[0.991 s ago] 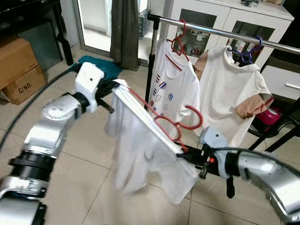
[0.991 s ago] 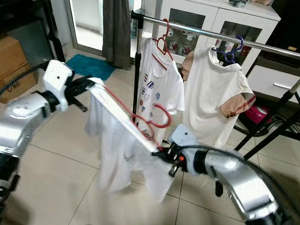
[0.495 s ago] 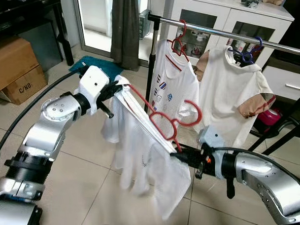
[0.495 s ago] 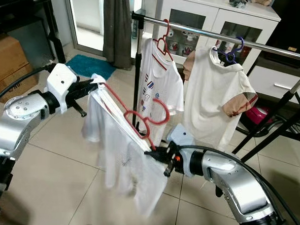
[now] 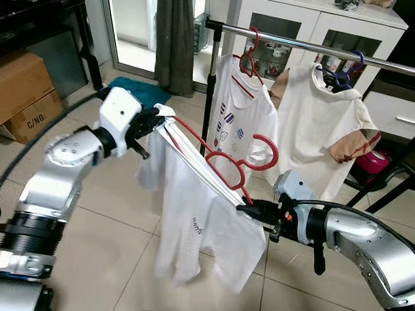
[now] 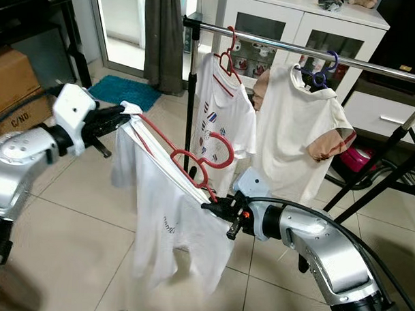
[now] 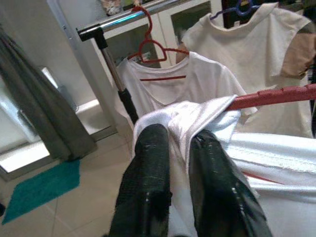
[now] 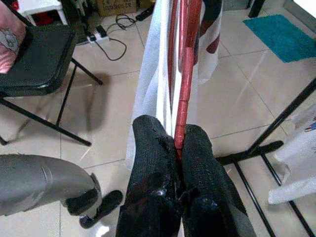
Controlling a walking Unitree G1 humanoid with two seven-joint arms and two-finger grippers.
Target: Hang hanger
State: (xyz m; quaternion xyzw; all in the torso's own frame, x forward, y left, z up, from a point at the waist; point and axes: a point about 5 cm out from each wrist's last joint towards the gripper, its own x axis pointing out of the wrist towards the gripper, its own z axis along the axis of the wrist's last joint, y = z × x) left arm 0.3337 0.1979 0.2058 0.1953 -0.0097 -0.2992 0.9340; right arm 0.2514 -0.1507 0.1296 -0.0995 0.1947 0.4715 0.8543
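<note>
Below and in front of the clothes rail: one red hanger bearing a white shirt, long axis sloping down from the left gripper, clamped on its far end, to the right gripper, clamped on its near end. Hook opened toward the rail, short of it; right gripper lay nearer.

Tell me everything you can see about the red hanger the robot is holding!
The red hanger looks like plastic, with a curved hook at its top and looped cut-outs below it. It is tilted, its hook pointing toward the clothes rail but not on it. A white shirt is draped over it and hangs down. The left gripper pinches the higher end through the cloth, and the right gripper clamps the lower end.
</note>
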